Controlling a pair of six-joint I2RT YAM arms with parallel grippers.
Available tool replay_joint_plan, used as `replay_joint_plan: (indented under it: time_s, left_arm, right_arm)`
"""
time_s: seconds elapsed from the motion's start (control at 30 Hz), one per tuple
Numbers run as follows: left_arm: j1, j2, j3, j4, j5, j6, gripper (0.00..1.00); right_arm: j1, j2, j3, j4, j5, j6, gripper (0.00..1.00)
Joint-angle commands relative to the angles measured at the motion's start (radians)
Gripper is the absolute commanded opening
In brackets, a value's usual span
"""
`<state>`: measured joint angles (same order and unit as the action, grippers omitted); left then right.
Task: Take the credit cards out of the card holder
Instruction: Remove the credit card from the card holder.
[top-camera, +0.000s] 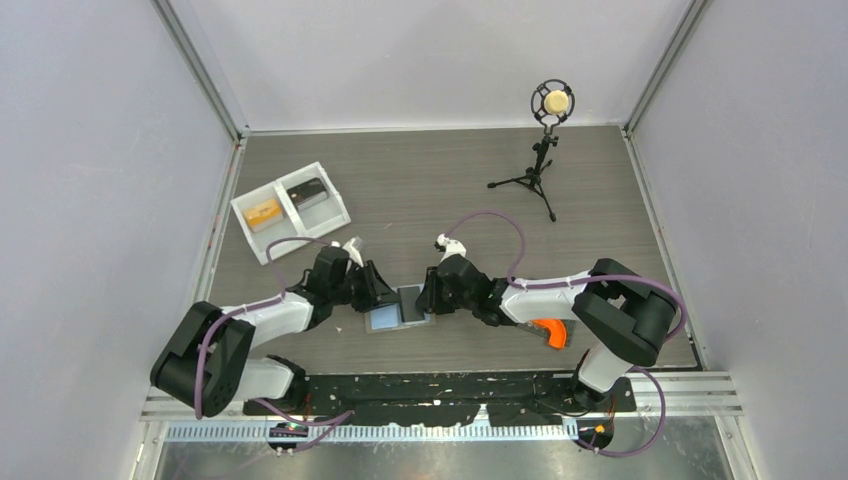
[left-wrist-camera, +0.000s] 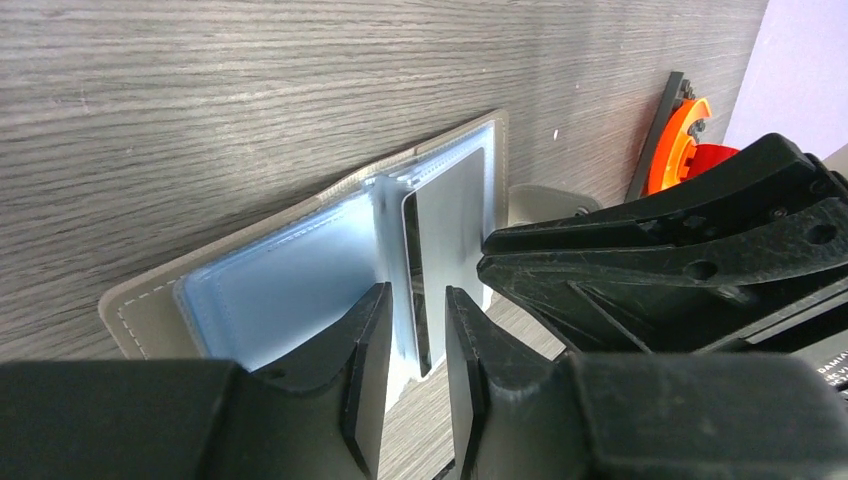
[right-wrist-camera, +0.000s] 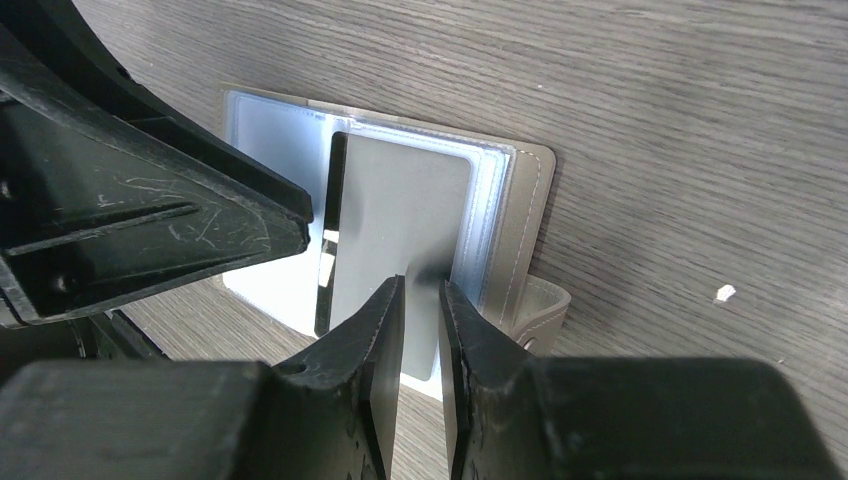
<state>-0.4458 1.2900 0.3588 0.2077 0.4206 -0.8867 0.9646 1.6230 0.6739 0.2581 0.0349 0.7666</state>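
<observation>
The card holder lies open on the wooden table, in front of and between the two arm bases, its light blue panel facing up. A dark grey card sits in its clear inner leaf, which lies flat on the right half. The left gripper is narrowed, with its fingers still apart at the card's left edge. The right gripper is also narrowed, with its tips at the near edge of the grey card; whether it grips the card cannot be told. Well apart, at the far left, an orange card rests in one compartment of a white tray. A microphone stand occupies the far right.
</observation>
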Motion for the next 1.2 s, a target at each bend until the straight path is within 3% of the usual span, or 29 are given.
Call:
replay_joint_plan:
  time_s: [0.0,0.4,0.63,1.17]
  left_arm:
    - [-0.013,0.025,-0.011,0.084,-0.017,-0.009,0.28]
    - [-0.028,0.061,-0.023,0.137,-0.005,-0.049,0.22]
    - [-0.028,0.054,-0.030,0.138,-0.004,-0.063,0.00]
    - [-0.028,-0.014,0.004,0.005,-0.014,-0.011,0.00]
  right_arm:
    - [-0.004,-0.019,-0.019,-0.014,-0.002,0.008,0.26]
    - [-0.005,-0.024,-0.029,-0.001,-0.009,0.014,0.26]
    - [-0.004,-0.023,-0.033,-0.014,0.001,0.020,0.25]
    - [-0.020,-0.019,-0.036,-0.066,0.025,0.024,0.24]
